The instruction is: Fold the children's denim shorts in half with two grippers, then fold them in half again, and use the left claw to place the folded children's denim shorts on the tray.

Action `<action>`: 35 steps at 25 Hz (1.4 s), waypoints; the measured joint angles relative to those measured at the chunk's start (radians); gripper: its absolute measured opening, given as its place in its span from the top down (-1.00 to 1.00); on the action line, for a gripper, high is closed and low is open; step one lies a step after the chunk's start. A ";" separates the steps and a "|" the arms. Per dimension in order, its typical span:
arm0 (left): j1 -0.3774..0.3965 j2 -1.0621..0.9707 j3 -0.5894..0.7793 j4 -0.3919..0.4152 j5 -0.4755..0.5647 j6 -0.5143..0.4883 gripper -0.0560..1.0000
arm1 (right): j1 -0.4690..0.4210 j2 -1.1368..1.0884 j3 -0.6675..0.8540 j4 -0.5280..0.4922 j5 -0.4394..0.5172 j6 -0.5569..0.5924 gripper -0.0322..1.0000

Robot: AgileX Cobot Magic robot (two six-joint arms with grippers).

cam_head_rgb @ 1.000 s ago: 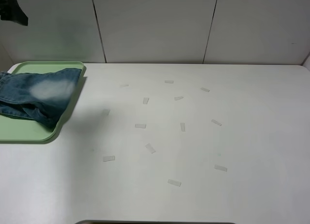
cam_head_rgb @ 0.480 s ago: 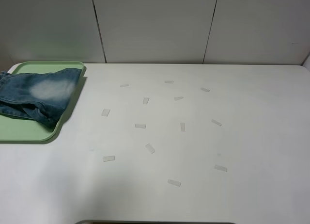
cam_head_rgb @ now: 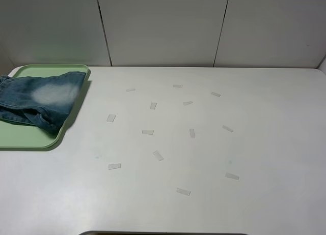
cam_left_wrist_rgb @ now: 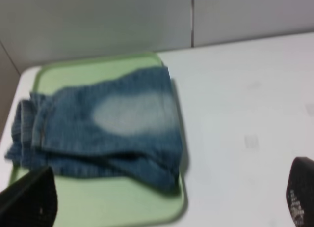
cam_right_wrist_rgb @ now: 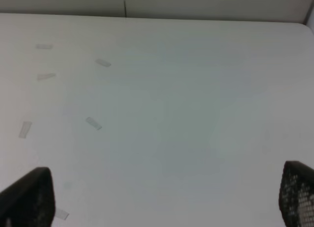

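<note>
The folded blue denim shorts (cam_head_rgb: 41, 98) lie on the pale-green tray (cam_head_rgb: 28, 138) at the table's far left, one corner lapping over the tray's right rim. The left wrist view shows them (cam_left_wrist_rgb: 113, 126) on the tray (cam_left_wrist_rgb: 98, 207) too. No arm shows in the exterior view. My left gripper (cam_left_wrist_rgb: 164, 200) is open and empty, held back from and above the tray, its fingertips (cam_left_wrist_rgb: 29, 200) wide apart. My right gripper (cam_right_wrist_rgb: 164, 200) is open and empty above bare table on the right.
Several small pale tape strips (cam_head_rgb: 147, 131) are scattered over the middle of the white table (cam_head_rgb: 265, 143). A grey panelled wall (cam_head_rgb: 163, 26) stands behind the table. A dark edge (cam_head_rgb: 153, 233) runs along the front.
One second ago a dark arm part showed at the exterior view's top left; it has left the view, and its shadow beside the tray is gone. The shorts have not moved.
</note>
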 joint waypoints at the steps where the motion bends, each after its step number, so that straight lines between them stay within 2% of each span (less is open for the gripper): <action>1: 0.000 -0.009 0.001 0.006 0.024 -0.009 -0.86 | 0.000 0.000 0.000 0.000 0.000 0.000 -0.41; 11: -0.009 -0.044 0.003 0.033 0.132 -0.037 -0.86 | 0.000 0.000 0.000 0.000 0.000 0.000 -0.41; 13: -0.031 -0.078 0.007 0.097 0.142 -0.094 -0.86 | 0.000 0.000 0.000 0.000 0.000 0.000 -0.41; 17: -0.090 -0.188 0.035 0.301 0.169 -0.286 -0.86 | 0.000 0.000 0.000 0.000 0.000 0.000 -0.41; 20: -0.116 -0.257 0.038 0.368 0.226 -0.368 -0.86 | 0.000 0.000 0.000 0.000 0.000 0.000 -0.41; 26: -0.120 -0.340 0.046 0.373 0.345 -0.391 -0.86 | 0.000 0.000 0.000 0.000 0.000 0.000 -0.41; 30: -0.128 -0.342 0.049 0.336 0.375 -0.415 -0.85 | 0.000 0.000 0.000 0.000 0.000 0.000 -0.41; 35: -0.175 -0.342 0.076 0.305 0.380 -0.422 -0.84 | 0.000 0.000 0.000 0.000 0.000 0.000 -0.41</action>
